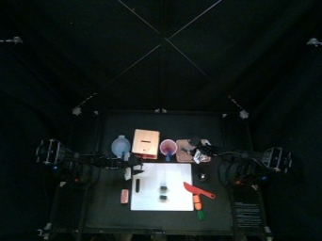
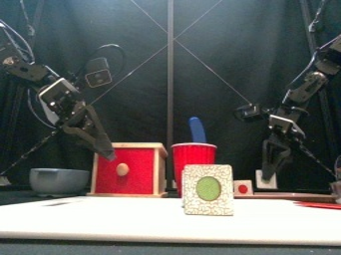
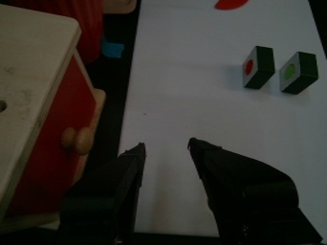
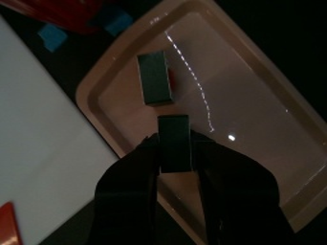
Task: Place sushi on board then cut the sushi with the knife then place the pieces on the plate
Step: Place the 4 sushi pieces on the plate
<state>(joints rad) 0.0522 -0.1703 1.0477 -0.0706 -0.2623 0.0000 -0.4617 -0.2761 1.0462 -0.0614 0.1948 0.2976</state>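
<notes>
The top view looks steeply down from far above the table point(image 1: 107, 216). The front view looks level across it from its near edge. The left wrist and top views share the board point(image 1: 164, 196) point(image 3: 192, 105).

Table point(image 1: 104, 212): black, small. You have the white cutting board point(image 1: 157, 215) flat on its front half, reaching close to the front edge. Four things stand in a row behind the board's back edge. The blue-grey bowl point(image 1: 119, 146) sits past the back-left corner. Next comes the pale wooden box point(image 1: 146, 141), its red drawer front facing the board. The red cup point(image 1: 168, 147) is just beside the box, and the flat pink tray point(image 4: 255, 105) is toward the back-right corner. Note a small red item point(image 1: 123, 196) on bare tabletop just off the board's left edge; too small to identify.
</notes>
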